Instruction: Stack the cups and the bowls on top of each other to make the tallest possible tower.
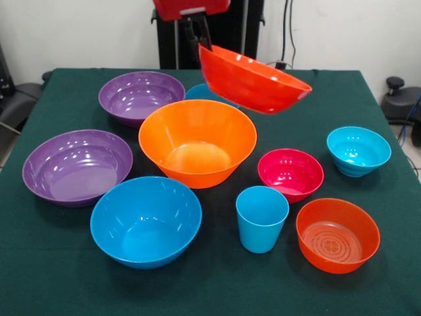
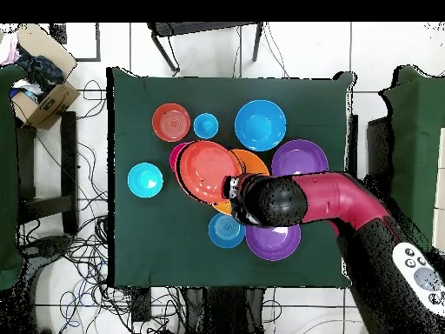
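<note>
Claw clenched on far rim of red-orange bowl, held tilted in air above surface, just right of & above large orange bowl. Light blue cup stands near front, w/ magenta bowl just behind.

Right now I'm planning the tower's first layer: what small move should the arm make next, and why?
Probably carry the red-orange bowl a little to the left and lower it into the orange bowl. The gripper holds it by the rim, tilted and off the table, above and just right of the orange bowl, which sits empty and upright as the widest base.
</note>
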